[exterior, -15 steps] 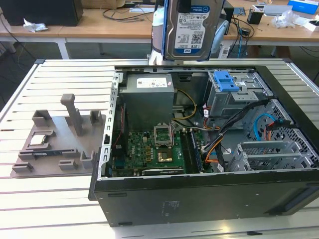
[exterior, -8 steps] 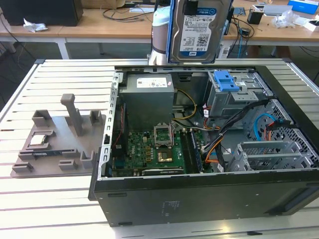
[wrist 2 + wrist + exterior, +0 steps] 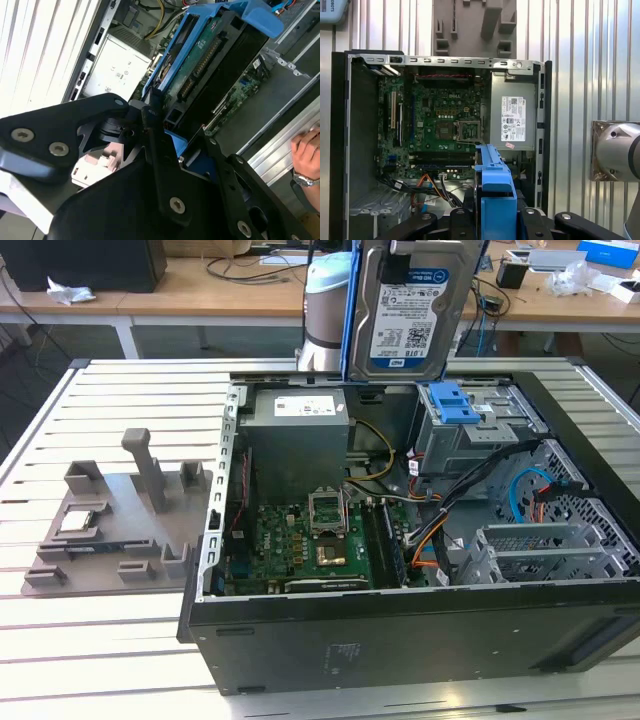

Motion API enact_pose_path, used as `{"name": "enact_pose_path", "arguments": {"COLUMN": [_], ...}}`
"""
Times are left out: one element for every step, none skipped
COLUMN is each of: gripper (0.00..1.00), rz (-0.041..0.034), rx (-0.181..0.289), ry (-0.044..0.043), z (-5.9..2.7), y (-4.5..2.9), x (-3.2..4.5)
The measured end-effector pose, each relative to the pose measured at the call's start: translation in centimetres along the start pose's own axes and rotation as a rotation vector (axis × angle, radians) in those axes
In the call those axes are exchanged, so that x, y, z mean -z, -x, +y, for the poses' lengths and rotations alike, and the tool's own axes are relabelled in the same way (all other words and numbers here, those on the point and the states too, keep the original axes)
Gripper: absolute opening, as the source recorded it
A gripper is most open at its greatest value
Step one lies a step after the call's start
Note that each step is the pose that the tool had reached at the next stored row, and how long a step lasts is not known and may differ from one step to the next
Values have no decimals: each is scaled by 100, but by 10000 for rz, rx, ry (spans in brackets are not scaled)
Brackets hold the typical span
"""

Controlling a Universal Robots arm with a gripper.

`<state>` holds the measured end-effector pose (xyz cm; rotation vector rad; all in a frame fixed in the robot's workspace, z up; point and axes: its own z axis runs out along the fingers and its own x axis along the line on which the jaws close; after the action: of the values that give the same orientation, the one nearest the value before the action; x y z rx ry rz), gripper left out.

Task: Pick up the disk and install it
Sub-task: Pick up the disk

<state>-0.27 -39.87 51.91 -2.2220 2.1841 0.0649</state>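
a slatted metal table carries an open computer case. the disk hangs above the case's far side, on end, long axis vertical, label facing the exterior view. the gripper is clamped on its blue bracket.

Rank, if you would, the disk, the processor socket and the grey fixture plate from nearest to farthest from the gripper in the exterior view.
1. the disk, clamped in the gripper above the case.
2. the processor socket, on the motherboard inside the case.
3. the grey fixture plate, outside the case at the exterior view's left.
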Motion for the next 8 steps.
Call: {"name": "enact_pose_path", "arguments": {"gripper": [36, 36, 36, 36, 36, 36, 36, 36], "rz": [0, -1, -1, 0, -1, 0, 0, 0], "rx": [1, 1, 1, 0, 1, 0, 0, 0], "ry": [0, 0, 0, 0, 0, 0, 0, 0], "z": [-3, -6, -14, -18, -22, -24, -27, -32], "y": [-10, -22, -53, -73, -92, -106, -120, -142], "x": [0, 1, 2, 2, 3, 4, 4, 5]}}
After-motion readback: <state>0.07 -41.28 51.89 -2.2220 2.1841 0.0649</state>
